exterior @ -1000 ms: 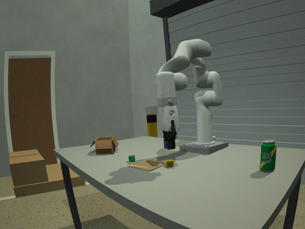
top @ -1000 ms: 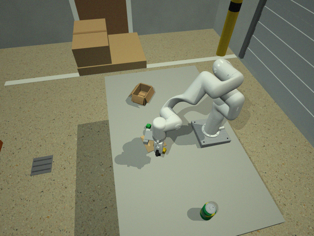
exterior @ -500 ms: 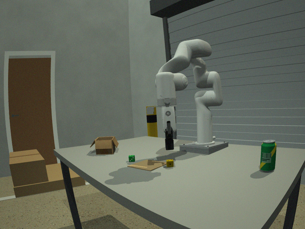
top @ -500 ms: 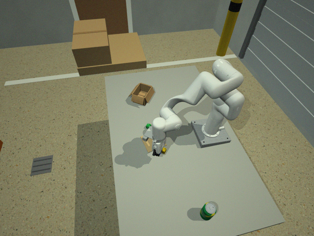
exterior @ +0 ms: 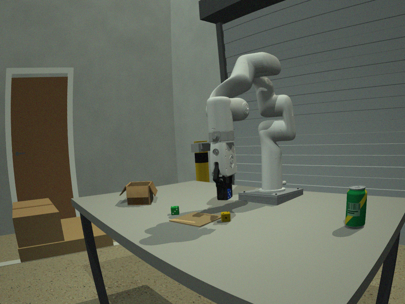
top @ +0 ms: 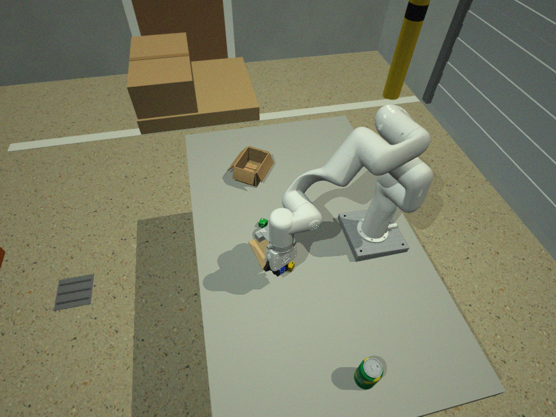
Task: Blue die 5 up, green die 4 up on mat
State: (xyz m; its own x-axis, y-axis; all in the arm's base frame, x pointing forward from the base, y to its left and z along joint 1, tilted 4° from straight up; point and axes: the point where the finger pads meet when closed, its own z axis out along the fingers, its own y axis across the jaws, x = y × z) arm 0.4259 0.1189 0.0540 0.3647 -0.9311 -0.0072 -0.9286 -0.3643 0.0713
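My gripper (exterior: 224, 193) points straight down and is shut on the blue die (exterior: 228, 192), holding it well above the table over the brown mat (exterior: 195, 218). In the overhead view the gripper (top: 279, 269) hides most of the mat (top: 257, 251), and the blue die (top: 282, 270) peeks out between the fingers. The green die (exterior: 174, 210) sits flat on the table just left of the mat, off it; it also shows in the overhead view (top: 263, 222). The yellow die (exterior: 225, 216) sits flat at the mat's right edge, also seen from above (top: 291, 265).
An open cardboard box (exterior: 138, 192) stands at the table's back left. A green soda can (exterior: 355, 206) stands far right near the front. The robot base plate (exterior: 270, 195) is behind the gripper.
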